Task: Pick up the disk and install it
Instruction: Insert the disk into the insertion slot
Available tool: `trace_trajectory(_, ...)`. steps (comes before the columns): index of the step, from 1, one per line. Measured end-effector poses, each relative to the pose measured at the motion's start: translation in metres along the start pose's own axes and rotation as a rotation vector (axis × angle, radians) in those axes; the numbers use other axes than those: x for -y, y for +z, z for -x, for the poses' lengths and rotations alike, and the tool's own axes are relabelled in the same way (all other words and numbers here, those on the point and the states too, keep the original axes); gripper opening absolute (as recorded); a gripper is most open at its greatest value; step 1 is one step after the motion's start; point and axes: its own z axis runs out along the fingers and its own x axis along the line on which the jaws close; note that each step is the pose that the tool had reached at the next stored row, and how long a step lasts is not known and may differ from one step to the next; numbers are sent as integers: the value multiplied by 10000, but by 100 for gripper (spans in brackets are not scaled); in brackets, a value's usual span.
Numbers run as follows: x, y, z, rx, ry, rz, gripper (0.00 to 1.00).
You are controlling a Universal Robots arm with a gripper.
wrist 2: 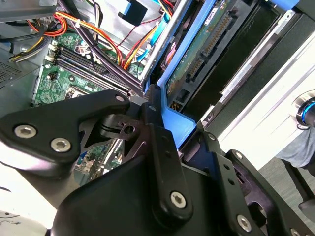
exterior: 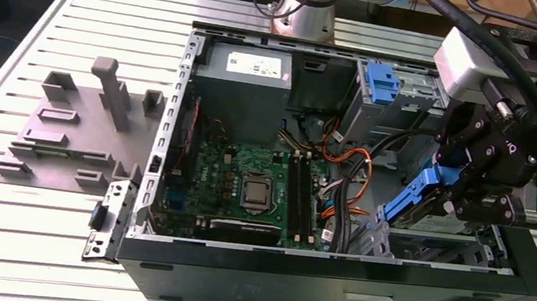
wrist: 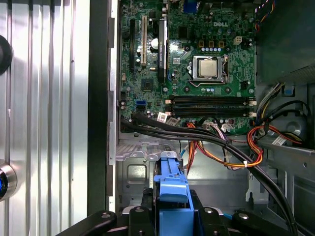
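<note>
Fingers [wrist 2: 157, 123] clamping one disk [wrist 2: 197, 54], over case [exterior: 336, 268]

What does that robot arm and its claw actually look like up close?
The arm is a silvery metal tube, with black cables looping toward a pale grey block at the wrist. The gripper is matt black, built from flat angular links dotted with round silver screws.

Bright, even overhead light; glare on the slatted table [exterior: 16, 236], near parts blurred.
</note>
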Motion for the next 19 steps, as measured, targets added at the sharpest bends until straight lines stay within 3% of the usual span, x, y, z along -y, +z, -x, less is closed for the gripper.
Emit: trace_trajectory(19,0,3,0,0,-1,0,36)
